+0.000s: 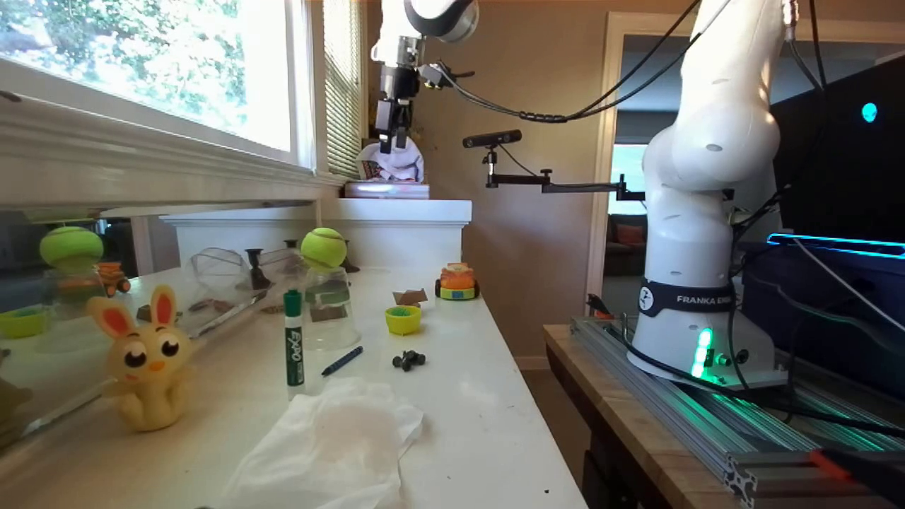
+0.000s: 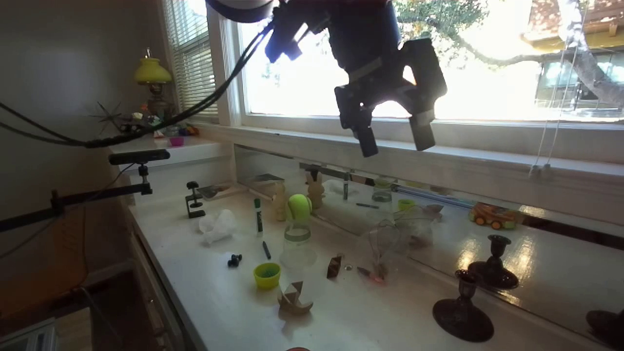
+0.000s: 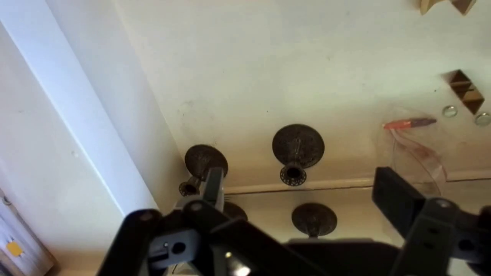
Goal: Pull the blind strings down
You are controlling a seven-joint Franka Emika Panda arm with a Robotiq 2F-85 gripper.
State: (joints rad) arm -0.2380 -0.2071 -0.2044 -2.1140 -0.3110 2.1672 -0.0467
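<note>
The tool [image 2: 396,142] hangs above the counter [image 2: 370,317], fingers [image 2: 423,134] pointing down and jaws spread wide; in an exterior view it is outlined against the bright window [image 2: 302,83]. The blind strings [image 2: 556,130], two very thin pale cords, hang before the right-hand part of the same window in that view, apart from the tool, their small end pieces [image 2: 546,168] overlapping the sill [image 2: 487,152]. In the wrist view the fingers lie far apart along the lower part of the field, and two upright candlesticks [image 3: 298,143] stand on the counter, one seen between the fingers, the other partly covered by a fingertip. A long mirror [image 2: 341,217] runs below the sill and repeats several of the objects. Also on the counter, in both exterior views: a ball [image 2: 299,207], resting on a clear cup [image 2: 298,249]; a marker [image 2: 258,218], upright; a crayon [image 2: 266,250], lying near the marker; and a small yellow cup [image 2: 266,279]. A clamp [image 2: 193,199] stands towards the far end in an exterior view; a rabbit [image 1: 152,360], seated by the mirror, a crumpled tissue [image 1: 339,445] and a truck [image 1: 457,283], the last close to the counter's edge, are seen most plainly in an exterior view. The white arm [image 1: 707,141] rises from a metal frame [image 1: 672,420], with black cables [image 1: 551,117] sagging towards the tool.
</note>
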